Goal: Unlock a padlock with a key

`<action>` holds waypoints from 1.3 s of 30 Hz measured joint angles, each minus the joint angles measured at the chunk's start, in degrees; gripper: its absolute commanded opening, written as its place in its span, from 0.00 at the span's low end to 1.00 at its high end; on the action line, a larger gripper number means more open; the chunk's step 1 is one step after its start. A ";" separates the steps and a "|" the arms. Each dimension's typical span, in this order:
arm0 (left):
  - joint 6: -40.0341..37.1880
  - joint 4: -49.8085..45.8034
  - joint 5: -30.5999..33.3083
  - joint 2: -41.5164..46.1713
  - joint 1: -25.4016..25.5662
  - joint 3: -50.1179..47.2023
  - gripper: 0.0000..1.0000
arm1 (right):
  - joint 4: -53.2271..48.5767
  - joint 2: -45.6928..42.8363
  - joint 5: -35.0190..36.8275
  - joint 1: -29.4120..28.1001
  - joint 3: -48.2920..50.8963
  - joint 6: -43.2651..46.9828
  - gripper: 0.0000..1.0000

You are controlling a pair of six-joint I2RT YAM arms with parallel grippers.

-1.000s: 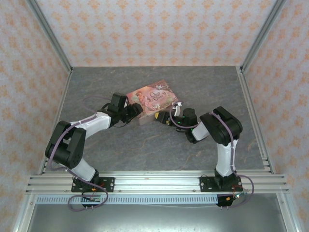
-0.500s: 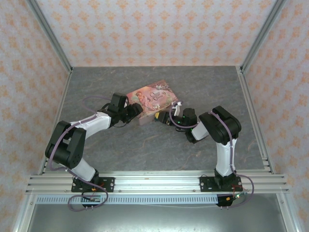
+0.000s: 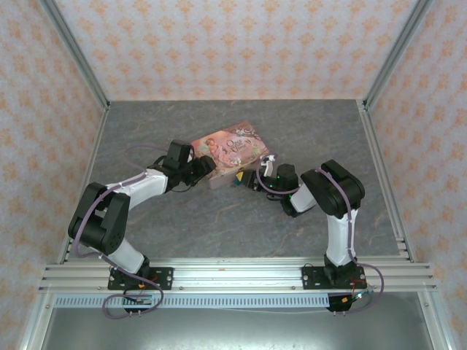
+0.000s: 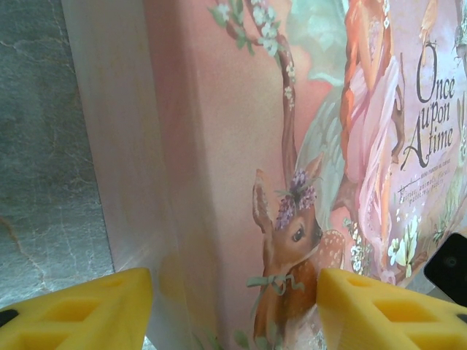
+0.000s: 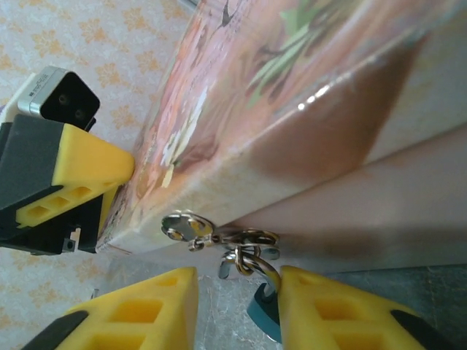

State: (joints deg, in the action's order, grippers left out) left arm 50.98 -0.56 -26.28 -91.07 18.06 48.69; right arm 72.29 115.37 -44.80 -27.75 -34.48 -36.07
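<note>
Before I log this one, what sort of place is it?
Most likely a purpose-built robot test cell: patterned wall panels in an aluminium frame box in a grey stone-look tabletop, with the left arm and right arm bolted to an aluminium rail at its near edge.

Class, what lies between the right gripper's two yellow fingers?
The right wrist view shows the teal padlock and metal rings there, linked to the clasp of the pink tin.

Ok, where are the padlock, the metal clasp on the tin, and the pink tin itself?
padlock (image 5: 261,316), right wrist view, on its teal body.
metal clasp (image 5: 182,224), right wrist view, on its round loop.
pink tin (image 4: 233,146), left wrist view, on the printed lid.
</note>
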 measured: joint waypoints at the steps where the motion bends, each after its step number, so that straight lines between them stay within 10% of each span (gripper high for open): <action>1: 0.00 -0.02 0.00 0.00 0.00 0.00 0.61 | -0.24 0.00 0.00 0.04 0.00 0.15 0.27; 16: -0.02 -0.42 0.22 0.20 0.00 0.00 0.61 | -1.95 0.00 1.16 0.15 0.42 0.87 0.00; 39: 0.04 0.35 0.35 0.35 0.33 -0.55 0.62 | 1.75 -1.25 12.33 -0.66 3.45 -7.91 0.00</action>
State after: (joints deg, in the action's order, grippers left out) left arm 51.03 -0.21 -25.93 -90.72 18.39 48.14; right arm 74.04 114.13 -32.47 -28.40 -31.03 -43.99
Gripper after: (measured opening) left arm 0.618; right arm 0.047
